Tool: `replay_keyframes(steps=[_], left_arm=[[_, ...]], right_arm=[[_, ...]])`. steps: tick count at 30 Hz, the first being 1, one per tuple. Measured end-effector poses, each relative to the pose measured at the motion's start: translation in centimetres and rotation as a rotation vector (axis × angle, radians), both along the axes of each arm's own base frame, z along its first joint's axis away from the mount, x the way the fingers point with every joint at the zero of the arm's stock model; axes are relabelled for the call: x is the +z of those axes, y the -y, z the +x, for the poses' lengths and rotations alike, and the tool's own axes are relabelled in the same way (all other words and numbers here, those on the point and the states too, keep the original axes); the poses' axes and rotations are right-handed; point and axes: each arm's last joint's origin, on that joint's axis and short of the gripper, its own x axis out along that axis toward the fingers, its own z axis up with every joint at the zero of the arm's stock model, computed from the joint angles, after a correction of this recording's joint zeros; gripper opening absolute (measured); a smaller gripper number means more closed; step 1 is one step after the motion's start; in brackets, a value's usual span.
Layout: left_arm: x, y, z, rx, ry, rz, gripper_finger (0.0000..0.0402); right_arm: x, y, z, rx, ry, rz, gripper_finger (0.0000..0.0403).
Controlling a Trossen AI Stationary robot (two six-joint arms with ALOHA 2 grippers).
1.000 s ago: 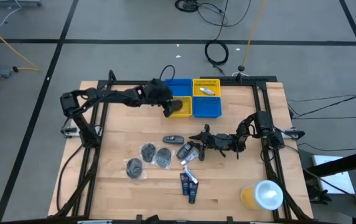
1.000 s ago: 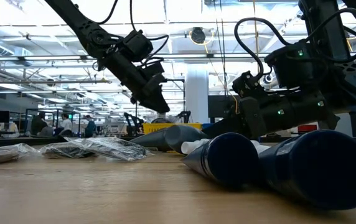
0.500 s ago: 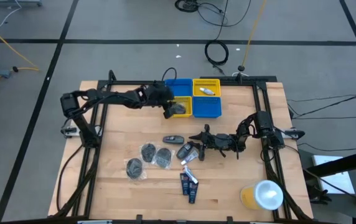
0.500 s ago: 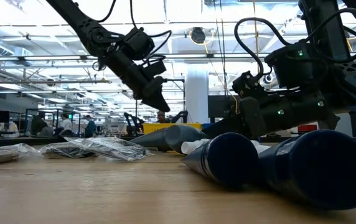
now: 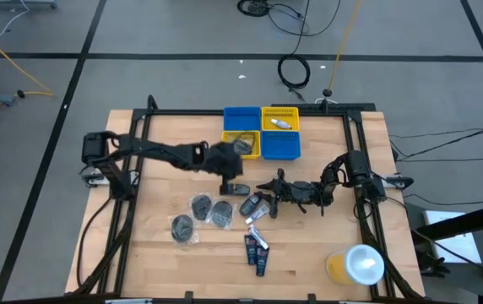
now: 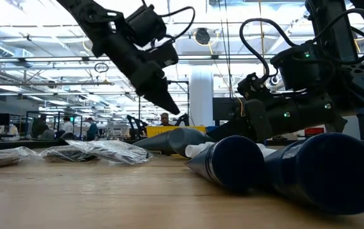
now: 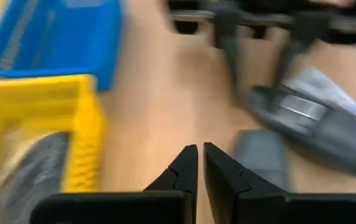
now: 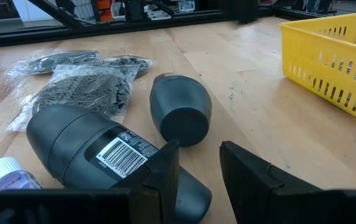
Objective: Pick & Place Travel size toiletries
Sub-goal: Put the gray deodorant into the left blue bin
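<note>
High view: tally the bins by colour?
Blue bins: 2
Yellow bins: 2
Total: 4

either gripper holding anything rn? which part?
No. Left gripper is shut on nothing above the table; right gripper is open beside the dark grey barcoded bottle, not gripping it.
</note>
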Motion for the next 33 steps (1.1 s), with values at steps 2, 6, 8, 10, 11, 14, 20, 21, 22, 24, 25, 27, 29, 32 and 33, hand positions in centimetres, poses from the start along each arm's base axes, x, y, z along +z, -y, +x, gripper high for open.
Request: replay_keyframes(steps=[2,6,8,10,11,14,20,21,22,24,25,27,29,32,33], left_arm=[[0.0,1.2,0.1,-0.048,-0.005,0.015,0.0034],[-0.3,2.9,0.1,-0.093,-0.007,0.017,0.0057],[-0.4,3.4,0.1,-0.103,0.004,0.013,0.0081],[-1.1,3.7,0.1,-0.098,0.007,0.001,0.0115],[-1.5,3.7,0.1,-0.089,0.001,-0.009,0.0134],[-2.9,3.7,0.2,-0.077,-0.031,-0.025,0.0201],[-6.2,3.8,0.5,-0.077,-0.135,-0.029,0.0305],[-6.6,3.8,0.7,-0.075,-0.135,-0.031,0.0312],[-6.8,3.8,0.8,-0.075,-0.128,-0.042,0.0315],[-7.1,3.9,0.9,-0.064,-0.129,-0.054,0.0312],[-7.2,3.9,1.0,-0.062,-0.124,-0.057,0.0305],[-7.3,4.0,1.0,-0.06,-0.129,-0.062,0.0286],[-7.3,4.0,0.9,-0.051,-0.134,-0.069,0.026],[-7.0,4.0,0.8,-0.047,-0.137,-0.072,0.0219],[-6.9,4.0,0.7,-0.042,-0.137,-0.069,0.0205]], right_arm=[[0.0,0.0,0.0,0.0,-0.002,0.0,0.0109],[0.0,0.0,0.0,0.0,-0.002,0.0,0.0109],[0.0,0.0,0.0,0.001,-0.002,0.0,0.0109],[0.0,0.0,0.0,0.001,-0.002,0.0,0.0109],[0.0,0.0,0.0,0.001,-0.001,0.0,0.0109],[0.0,0.0,0.0,0.001,-0.004,0.0,0.0109],[0.0,0.0,0.0,0.002,-0.005,0.0,0.0109],[-0.1,0.0,0.0,0.001,-0.006,0.0,0.0109],[-0.1,0.0,0.0,0.001,-0.006,0.0,0.0109],[-0.1,0.0,0.0,0.001,-0.006,0.0,0.0109],[-0.1,0.0,0.0,0.001,-0.008,0.0,0.0109],[-0.1,0.0,0.0,0.001,-0.007,0.0,0.0109],[-0.1,0.0,0.0,0.001,-0.008,0.0,0.0109],[-0.1,0.0,0.0,0.001,-0.008,0.0,0.0109],[-0.1,0.0,0.0,0.001,-0.008,0.0,0.0109]])
